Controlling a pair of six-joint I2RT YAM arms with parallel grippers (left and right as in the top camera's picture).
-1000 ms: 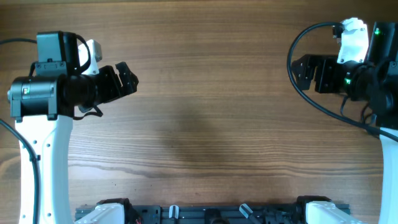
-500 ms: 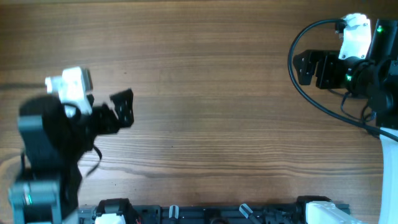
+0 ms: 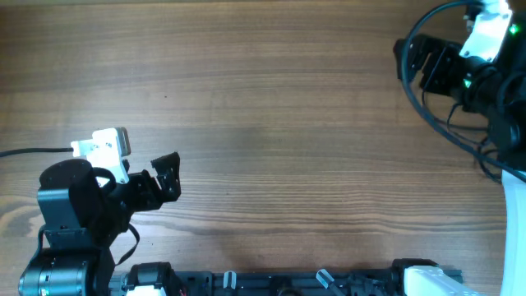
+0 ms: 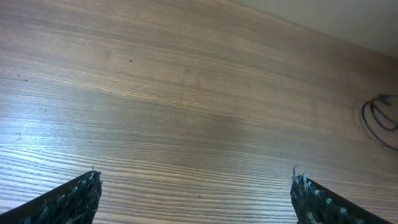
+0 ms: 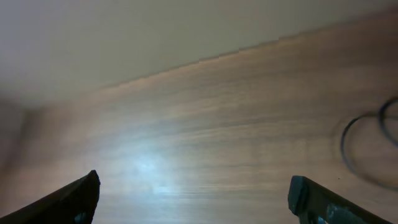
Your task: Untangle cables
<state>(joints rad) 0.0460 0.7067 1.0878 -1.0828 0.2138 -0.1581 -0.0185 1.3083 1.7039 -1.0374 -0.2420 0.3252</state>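
A black cable lies on the wooden table (image 3: 271,123) at the right in the overhead view, partly under my right arm. A thin dark loop (image 4: 380,119) shows at the right edge of the left wrist view, and a blurred dark loop (image 5: 368,144) at the right of the right wrist view. These are loops of cable on the table. My left gripper (image 3: 171,177) (image 4: 194,180) is at the near left, open, with only bare wood between its fingers. At the far right corner my right gripper (image 3: 411,62) (image 5: 194,182) is also open and holds nothing.
The right arm's thick black wire (image 3: 440,123) loops out over the table's right side. The left arm's wire (image 3: 33,152) runs off the left edge. A dark rail with the arm bases (image 3: 279,284) lines the near edge.
The left arm swung from the far left back toward the near edge, its gripper still at about the same height. The right arm drew back toward the far right corner. Both grippers stayed open.
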